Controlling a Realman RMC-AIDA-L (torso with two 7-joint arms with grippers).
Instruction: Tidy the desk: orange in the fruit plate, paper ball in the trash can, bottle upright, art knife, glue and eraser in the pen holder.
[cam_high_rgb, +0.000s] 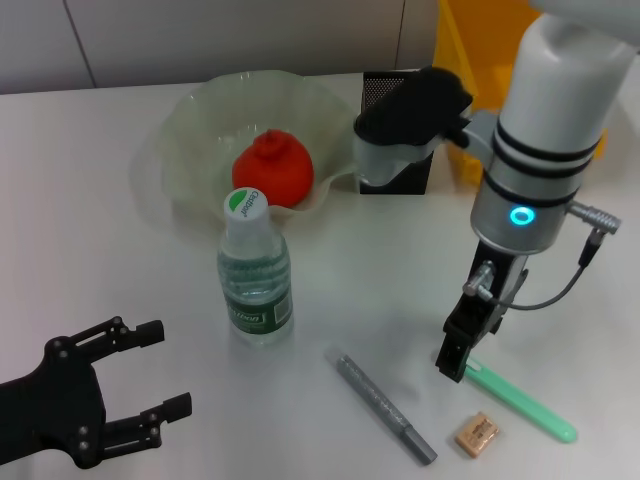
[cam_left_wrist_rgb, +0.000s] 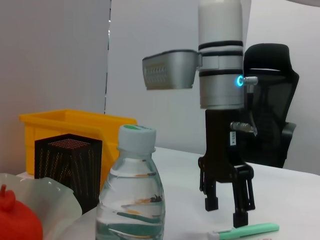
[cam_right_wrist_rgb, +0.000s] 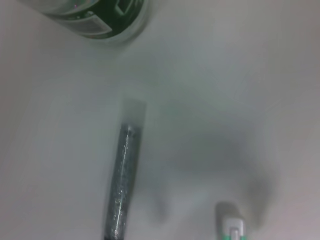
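The orange (cam_high_rgb: 272, 168) lies in the pale-green fruit plate (cam_high_rgb: 200, 108). In front of the plate the bottle (cam_high_rgb: 255, 275) stands upright. My right gripper (cam_high_rgb: 452, 362) points straight down, open, just above the near end of the green art knife (cam_high_rgb: 522, 402); the left wrist view shows that gripper (cam_left_wrist_rgb: 225, 211) empty, with the art knife (cam_left_wrist_rgb: 245, 231) on the table under it. The grey glue stick (cam_high_rgb: 385, 405) and the tan eraser (cam_high_rgb: 477, 435) lie close by. My left gripper (cam_high_rgb: 165, 368) hovers open at the front left. The paper ball is out of view.
The black mesh pen holder (cam_high_rgb: 392, 95) stands behind the right arm, partly hidden by its wrist. The yellow trash can (cam_high_rgb: 480, 50) is at the back right. An office chair (cam_left_wrist_rgb: 270, 100) stands beyond the table.
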